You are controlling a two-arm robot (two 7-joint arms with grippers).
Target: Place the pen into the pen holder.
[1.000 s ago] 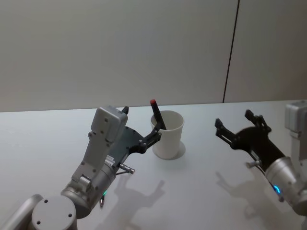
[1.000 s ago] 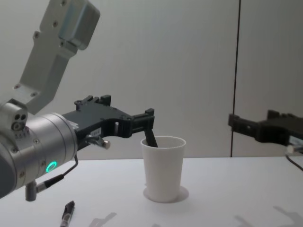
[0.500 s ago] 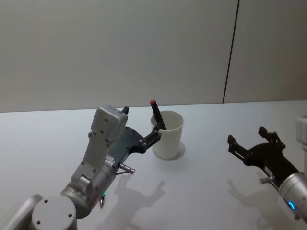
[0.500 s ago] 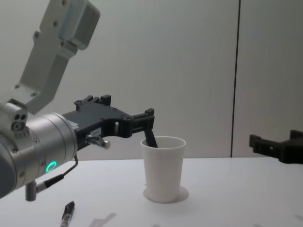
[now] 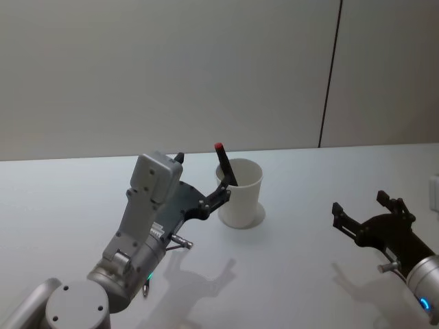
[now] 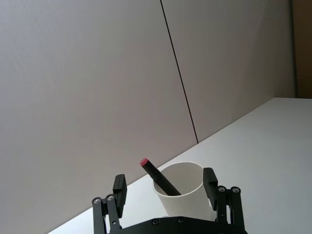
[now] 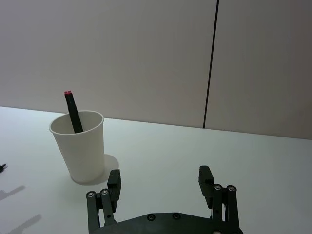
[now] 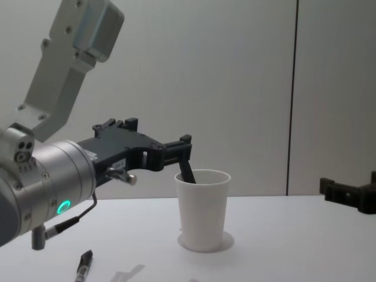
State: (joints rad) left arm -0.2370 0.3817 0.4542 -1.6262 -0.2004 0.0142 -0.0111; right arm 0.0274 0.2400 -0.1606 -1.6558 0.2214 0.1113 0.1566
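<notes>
The pen (image 5: pixel 225 167) is black with a red tip and stands slanted inside the pen holder (image 5: pixel 241 197), a white paper cup, leaning toward its left rim. My left gripper (image 5: pixel 202 176) hovers just left of the cup at rim height. In the left wrist view this gripper (image 6: pixel 165 184) is open, its fingers wide apart on either side of the pen holder (image 6: pixel 184 191), clear of the pen (image 6: pixel 159 176). My right gripper (image 5: pixel 358 203) is open and empty, low over the table well right of the cup, and the right wrist view shows the right gripper (image 7: pixel 160 175) pointing past the pen holder (image 7: pixel 82 146), to its right.
A small dark pen-like object (image 8: pixel 85 265) lies on the white table (image 5: pixel 295 253) at the near left, under my left arm. A grey wall with a dark vertical seam (image 5: pixel 330 75) stands behind the table.
My right gripper has pulled back to the right and lower, away from the cup. The left gripper, the pen and the cup have not moved.
</notes>
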